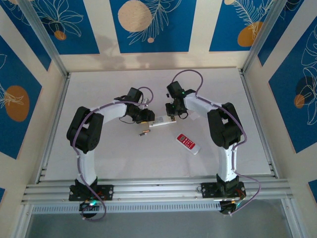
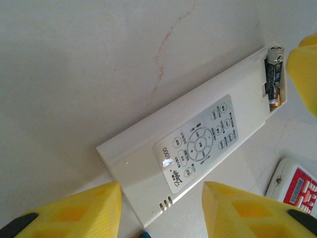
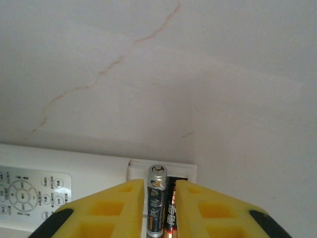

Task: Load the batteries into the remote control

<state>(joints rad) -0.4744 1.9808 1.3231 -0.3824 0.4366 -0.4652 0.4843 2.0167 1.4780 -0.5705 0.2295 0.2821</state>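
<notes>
Right pincer (image 3: pixel 159 187) astride dark-grey, silver-capped battery (image 3: pixel 156 206) in white remote (image 3: pixel 89 166)

The white table (image 1: pixel 99 153) has a thin brown crack (image 3: pixel 99 74). Cream walls (image 1: pixel 103 29) stand far, left and right, with blue panels (image 1: pixel 173 39), orange circles (image 1: pixel 16 102) and white leaves (image 1: pixel 67 17). A metal rail (image 1: pixel 158 190) runs near.

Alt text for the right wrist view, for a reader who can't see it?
A silver-tipped battery sits in the open compartment at the end of a white remote, a second battery beside it, with the right tool's yellow fingers close on either side; whether they grip is unclear. Beyond is a white table with a thin reddish line.
</notes>
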